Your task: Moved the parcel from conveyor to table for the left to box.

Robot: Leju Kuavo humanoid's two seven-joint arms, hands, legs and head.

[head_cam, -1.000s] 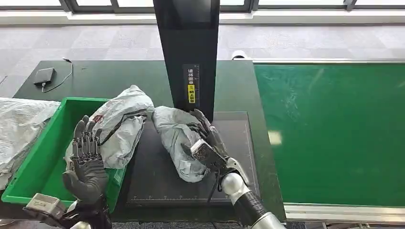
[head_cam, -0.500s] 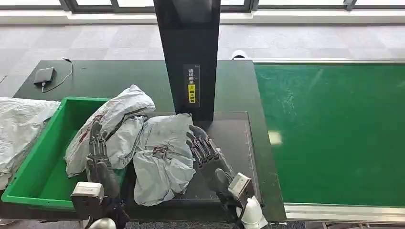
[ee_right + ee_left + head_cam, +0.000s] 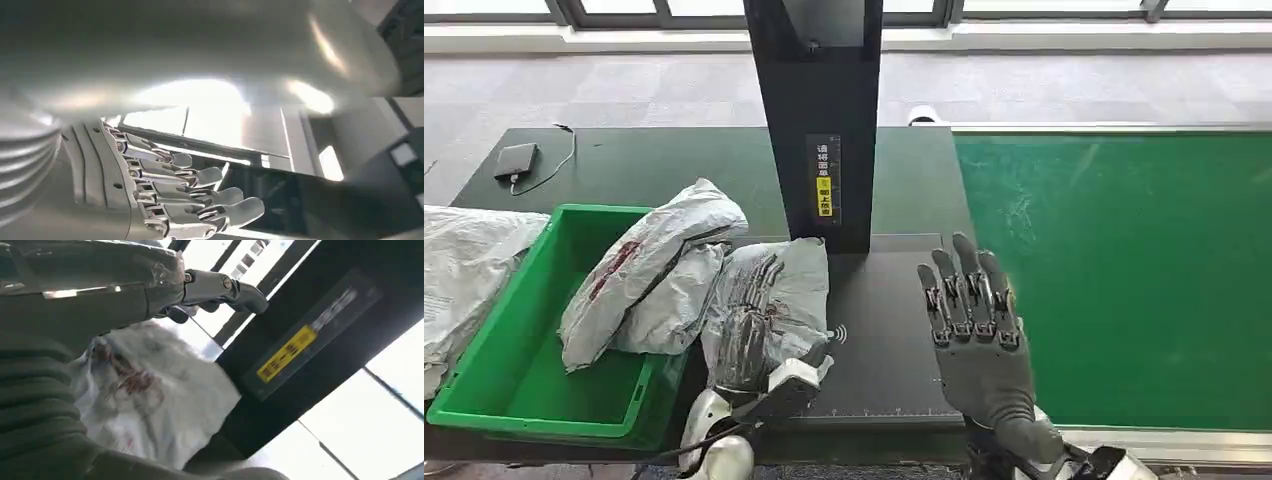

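A crumpled grey parcel [image 3: 779,285] lies on the black scanning plate [image 3: 889,340], its left side against the green bin [image 3: 494,370]. My left hand [image 3: 744,348] is moving above the parcel's near half with fingers stretched forward over it. In the left wrist view the parcel [image 3: 160,395] lies just beyond my left hand [image 3: 75,315], whose thumb [image 3: 220,287] stands clear of it. My right hand [image 3: 972,322] is raised above the plate's right edge, fingers spread and upright, holding nothing. The right wrist view shows my right hand [image 3: 165,200] with straight fingers.
A second grey parcel [image 3: 649,265] leans over the bin's right wall. A black scanner pillar [image 3: 819,120] stands behind the plate. The green conveyor belt [image 3: 1124,280] runs along the right. More grey bags [image 3: 464,270] lie far left; a small black device [image 3: 516,158] sits on the far table corner.
My right hand let go of the parcel and lifted off to the right. My left hand swung from over the bin to above the parcel, which spread out and shifted left.
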